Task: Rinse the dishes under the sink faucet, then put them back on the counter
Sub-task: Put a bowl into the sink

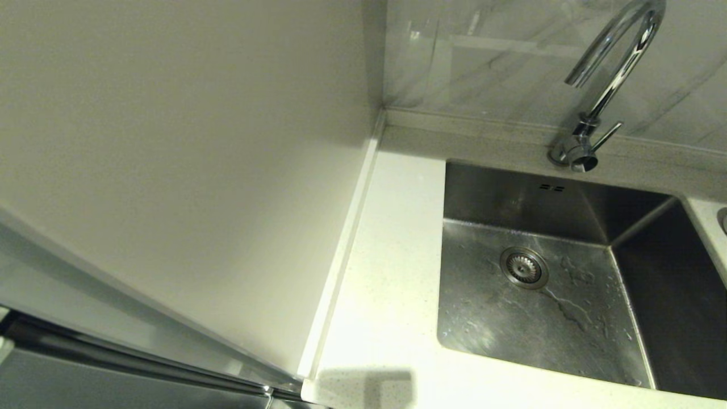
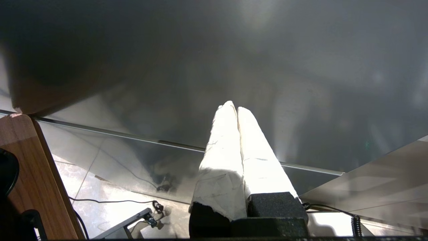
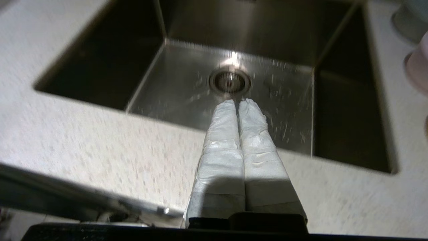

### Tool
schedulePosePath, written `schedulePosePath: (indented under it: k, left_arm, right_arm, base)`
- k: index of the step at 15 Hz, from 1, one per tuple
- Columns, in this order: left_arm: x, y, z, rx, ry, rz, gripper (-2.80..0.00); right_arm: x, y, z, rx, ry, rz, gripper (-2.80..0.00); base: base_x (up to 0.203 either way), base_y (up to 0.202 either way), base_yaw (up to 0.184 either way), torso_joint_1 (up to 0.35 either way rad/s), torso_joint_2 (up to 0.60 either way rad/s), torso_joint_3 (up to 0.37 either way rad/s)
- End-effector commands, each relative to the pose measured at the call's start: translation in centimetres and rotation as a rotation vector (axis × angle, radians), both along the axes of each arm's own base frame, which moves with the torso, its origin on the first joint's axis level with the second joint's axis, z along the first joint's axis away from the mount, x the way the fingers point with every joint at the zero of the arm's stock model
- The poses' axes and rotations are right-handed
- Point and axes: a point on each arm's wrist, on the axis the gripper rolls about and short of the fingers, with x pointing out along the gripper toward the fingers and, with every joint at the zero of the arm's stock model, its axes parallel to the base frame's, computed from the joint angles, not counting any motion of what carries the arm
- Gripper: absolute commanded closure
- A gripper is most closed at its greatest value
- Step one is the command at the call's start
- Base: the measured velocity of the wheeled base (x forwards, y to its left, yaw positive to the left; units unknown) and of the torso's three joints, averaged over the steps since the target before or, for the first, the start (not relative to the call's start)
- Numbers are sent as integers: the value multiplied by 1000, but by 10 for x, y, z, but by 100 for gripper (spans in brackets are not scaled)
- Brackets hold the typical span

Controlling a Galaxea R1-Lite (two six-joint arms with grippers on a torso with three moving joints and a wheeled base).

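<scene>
While the right gripper (image 3: 238, 101) hangs clenched and empty above the front strip of white speckled tabletop (image 3: 100, 147), its taped fingers (image 3: 222, 134) point toward the round strainer drain (image 3: 229, 81) in the wet stainless steel sink (image 1: 545, 318). At the frame's edge, a pale pink dish (image 3: 418, 68) and a pale blue dish (image 3: 412, 18) sit beside the basin. The chrome gooseneck faucet (image 1: 603, 91) stands behind it. The left gripper (image 2: 236, 108), also clenched on nothing, is parked low before a grey cabinet front (image 2: 214, 67).
</scene>
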Motion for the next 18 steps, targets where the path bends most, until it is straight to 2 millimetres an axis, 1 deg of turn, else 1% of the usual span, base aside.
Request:
schedulePosePath:
  k: [1,3,4,5,6,7,9,10,11,12,13,14,16,18]
  left_arm:
    - [0,0,-1,0,3,0,0]
    - [0,0,-1,0,3,0,0]
    - [0,0,-1,0,3,0,0]
    - [0,0,-1,0,3,0,0]
    - [0,0,-1,0,3,0,0]
    - [0,0,-1,0,3,0,0]
    - [0,0,-1,0,3,0,0]
    - [0,0,-1,0,3,0,0]
    - [0,0,-1,0,3,0,0]
    - [0,0,-1,0,3,0,0]
    - [0,0,-1,0,3,0,0]
    - [0,0,-1,0,3,0,0]
    - [0,0,-1,0,3,0,0]
    - [0,0,-1,0,3,0,0]
  right_arm:
    - [-13,0,33,-4,-117,12,0]
    - [-32,1,70,-10,-184,47,0]
    - [-38,1,89,-12,-176,56,0]
    - [-36,1,108,-12,-129,63,0]
    - [-26,1,130,-11,-69,67,0]
    - [-9,2,153,-9,-7,71,0]
    - [37,2,205,-6,86,77,0]
    - [60,2,232,-3,98,80,0]
    - [82,2,256,1,108,86,0]
    - [101,2,272,4,131,97,0]
    - [115,2,277,-1,192,105,0]
    - [122,0,275,-34,281,93,0]
    - [122,-7,272,-217,387,56,0]
    - [119,-9,285,-329,427,45,0]
  base:
    - [0,0,0,0,0,0]
    - [0,0,0,0,0,0]
    - [0,0,0,0,0,0]
    - [0,0,0,0,0,0]
    - [0,0,0,0,0,0]
    - [0,0,0,0,0,0]
    - [0,0,0,0,0,0]
    - [0,0,0,0,0,0]
    - [0,0,0,0,0,0]
    - [0,0,0,0,0,0]
    - [0,0,0,0,0,0]
    - [0,0,0,0,0,0]
    - [0,0,0,0,0,0]
    - [0,0,0,0,0,0]
